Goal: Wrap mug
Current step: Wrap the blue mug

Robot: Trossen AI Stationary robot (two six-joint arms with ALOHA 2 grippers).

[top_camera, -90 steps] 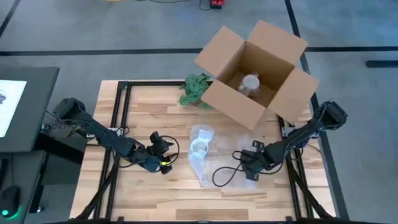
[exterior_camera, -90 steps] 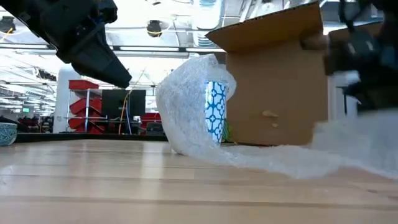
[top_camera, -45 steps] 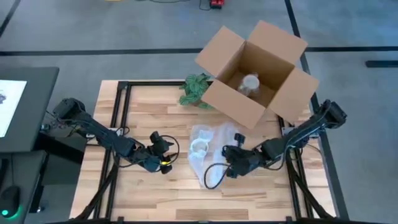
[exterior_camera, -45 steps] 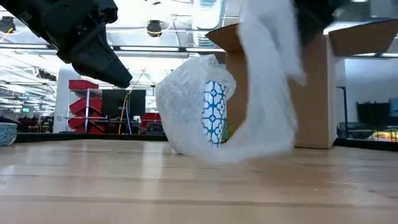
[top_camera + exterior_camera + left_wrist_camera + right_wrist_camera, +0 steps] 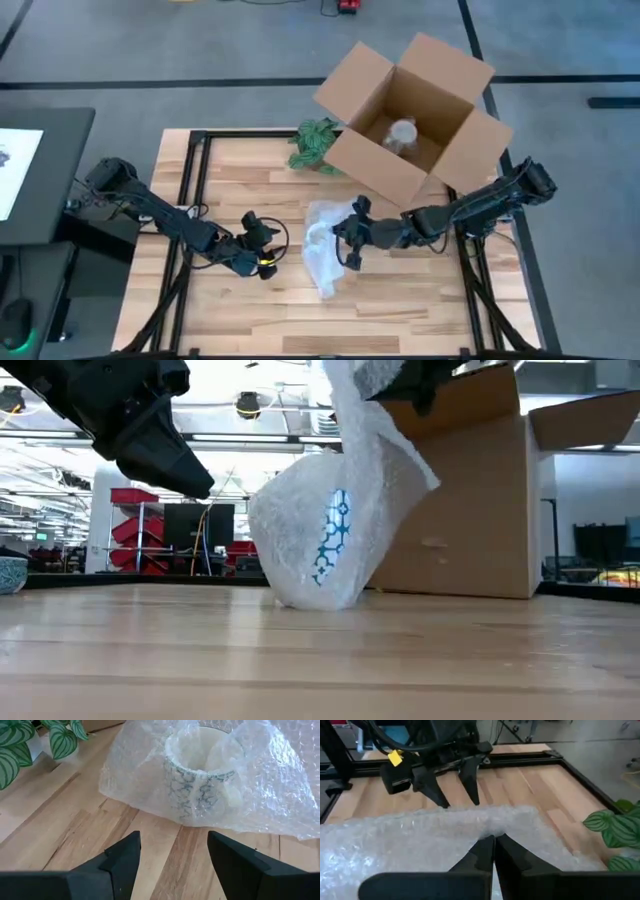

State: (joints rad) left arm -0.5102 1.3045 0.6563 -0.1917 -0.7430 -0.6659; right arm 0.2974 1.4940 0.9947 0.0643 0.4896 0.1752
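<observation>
Two arms over the table (image 5: 230, 300), and the right one has the action; the right gripper (image 5: 352, 232) sits mid-table, fingers pinched tight on an edge of the wrap (image 5: 322, 262), seen clearly in the right wrist view, where the sheet's rim is nipped between the closed tips; that edge is held up and over the mug (image 5: 200, 780), so the sheet drapes across the mug's mouth and hangs down its side, which looks like the fold that covers the open top; the mug stands upright on the wood near the table's centre, its blue pattern showing through the bubbles in the low view, wrap pooled around its base; the left gripper (image 5: 262, 252) waits just left of the bundle, fingers spread wide and empty, aimed at the mug as the left wrist view shows, apart from the wrap, likely placed to pin or receive the flap once it comes across; far of the mug sits the box (image 5: 410, 110), flaps open, something pale inside that I cannot make out, presumably where the wrapped piece goes; a plant (image 5: 315, 145) lies at the far edge beside the box, clear of the work; judging the job, the mug is partly covered but the sheet is loose, so tucking remains; the risk is tipping the mug if the flap drags too hard.
</observation>
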